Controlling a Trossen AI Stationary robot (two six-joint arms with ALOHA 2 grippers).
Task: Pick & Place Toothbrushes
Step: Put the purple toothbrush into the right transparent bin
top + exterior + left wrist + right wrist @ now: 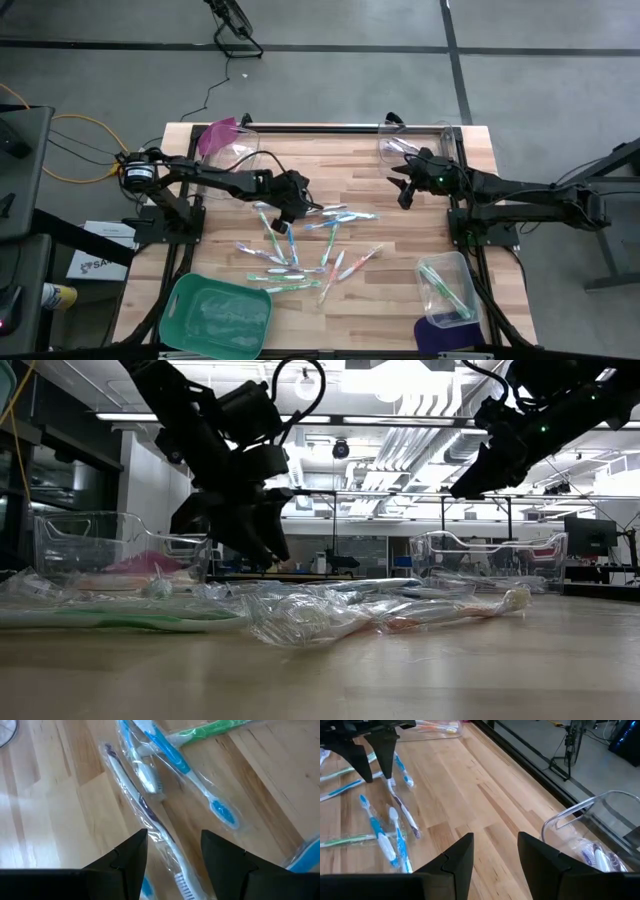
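Several plastic-wrapped toothbrushes (300, 250) lie scattered flat on the wooden table's middle; they also show in the low view (330, 615). My left gripper (290, 197) is open, pointing down just above the pile's far end. Its fingers stand on either side of a white-and-purple toothbrush (145, 805) without touching it. A blue toothbrush (175, 760) and a green one (210, 729) lie beside that one. My right gripper (404, 188) is open and empty, held high above the table (490, 470) to the right of the pile.
A clear bin (235, 150) with a pink lid stands at the far left. Another clear bin (400, 145), at the far right, holds toothbrushes (600, 855). A third clear bin (450, 285) with toothbrushes and a purple lid (440, 335) sit near right. A green tray (215, 315) sits near left.
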